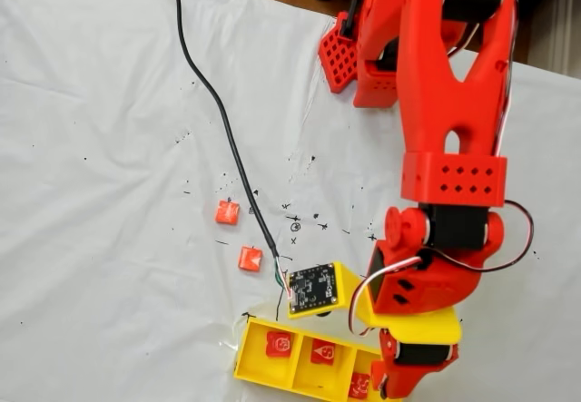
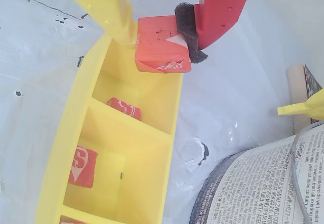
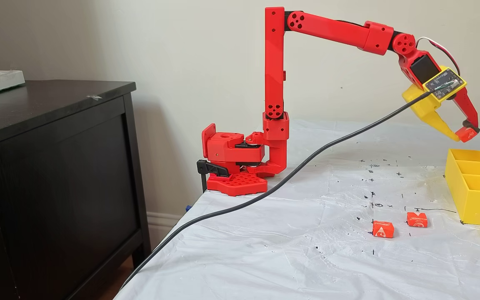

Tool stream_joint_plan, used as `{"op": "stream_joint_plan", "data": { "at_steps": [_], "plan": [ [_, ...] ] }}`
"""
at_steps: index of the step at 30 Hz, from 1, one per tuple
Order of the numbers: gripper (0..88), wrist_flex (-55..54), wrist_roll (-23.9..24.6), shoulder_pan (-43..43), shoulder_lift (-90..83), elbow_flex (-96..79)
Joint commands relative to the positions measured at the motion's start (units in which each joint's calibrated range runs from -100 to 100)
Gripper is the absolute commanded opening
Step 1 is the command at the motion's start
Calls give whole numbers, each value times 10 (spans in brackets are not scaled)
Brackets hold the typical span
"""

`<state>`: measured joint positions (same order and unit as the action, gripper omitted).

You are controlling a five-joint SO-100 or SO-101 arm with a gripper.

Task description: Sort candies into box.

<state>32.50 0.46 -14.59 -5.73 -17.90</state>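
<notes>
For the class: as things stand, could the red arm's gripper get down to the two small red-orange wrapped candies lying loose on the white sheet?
Probably not yet: the gripper is shut on another candy above the yellow three-compartment tray. Otherwise the two loose candies lie uncovered.

At the right edge of the frame the red arm (image 3: 327, 31) reaches out from its base (image 3: 236, 166) at centre, its jaws (image 3: 465, 134) closed on a candy (image 3: 467, 133) above the yellow box (image 3: 469, 200). Two candies (image 3: 383, 229) (image 3: 416, 219) lie apart on the white tabletop (image 3: 286, 250) at lower right, left of the box. A black cable (image 3: 265, 193) crosses the tabletop.
</notes>
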Motion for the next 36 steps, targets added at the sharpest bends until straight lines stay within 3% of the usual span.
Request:
{"op": "stream_joint_plan", "data": {
  "at_steps": [1, 6, 8, 9, 11, 18, 23, 29, 32, 36],
  "plan": [
    [1, -18, 0, -10, 3, 87],
    [39, -17, 1, -6, 8, 91],
    [156, -15, 2, -4, 9, 92],
    [260, -8, 11, -3, 11, 96],
    [326, -4, 20, -1, 11, 97],
    [391, 3, 28, 1, -5, 90],
    [383, 7, 26, 2, -14, 86],
    [289, 13, 21, 3, -27, 82],
    [26, 24, 1, 4, -50, 77],
    [2, 47, -1, 10, -66, 75]
  ]
}}
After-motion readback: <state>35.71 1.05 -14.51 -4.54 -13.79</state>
